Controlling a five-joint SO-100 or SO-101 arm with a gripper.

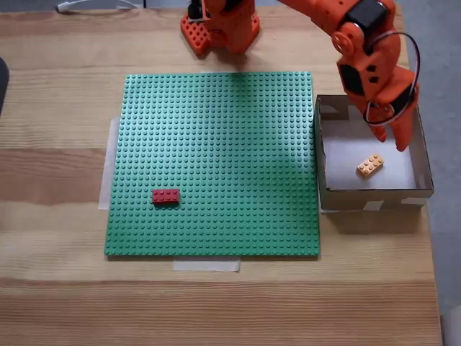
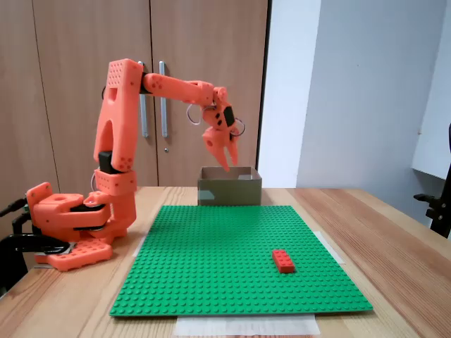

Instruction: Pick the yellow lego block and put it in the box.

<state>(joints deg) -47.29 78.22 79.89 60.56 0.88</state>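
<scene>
The yellow lego block [image 1: 369, 166] lies tilted on the white bottom of the box [image 1: 374, 195], a shallow brown cardboard box just right of the green baseplate. From the side, the box [image 2: 229, 186] stands at the far end of the plate and its walls hide the block. My orange gripper [image 1: 391, 140] hangs above the box's far part, a little above and right of the block, open and holding nothing. The side view shows the gripper [image 2: 229, 160] pointing down just over the box rim, fingers apart.
A red lego brick [image 1: 166, 196] sits on the green baseplate [image 1: 216, 144] toward its front left; it is also seen from the side [image 2: 284, 260]. The arm's orange base [image 1: 220, 29] stands behind the plate. The wooden table's right edge runs close to the box.
</scene>
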